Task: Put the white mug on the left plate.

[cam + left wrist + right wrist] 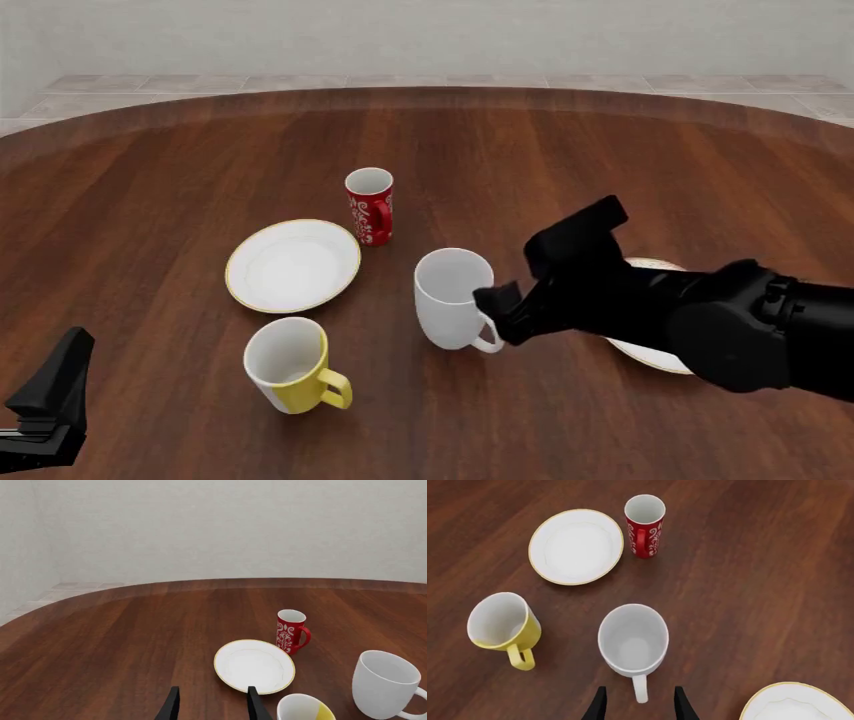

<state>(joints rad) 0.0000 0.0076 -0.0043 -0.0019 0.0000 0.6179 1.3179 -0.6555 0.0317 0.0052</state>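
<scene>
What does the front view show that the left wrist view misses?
Only the front view shows the right arm, its end effector by the white mug, and the second plate under that arm. Only the left wrist view shows the left end effector open. Both show the left plate, red mug, yellow mug and table.

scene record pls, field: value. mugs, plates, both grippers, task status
white mug: upright on table, handle toward right gripper
left plate: bare, left of white mug
right plate: mostly hidden under right arm
yellow mug: upright, near side of left plate
red mug: upright by left plate's far right edge
right gripper: open, fingers straddling white mug handle
left gripper: open, holding nothing
task status: mug not yet on plate
</scene>
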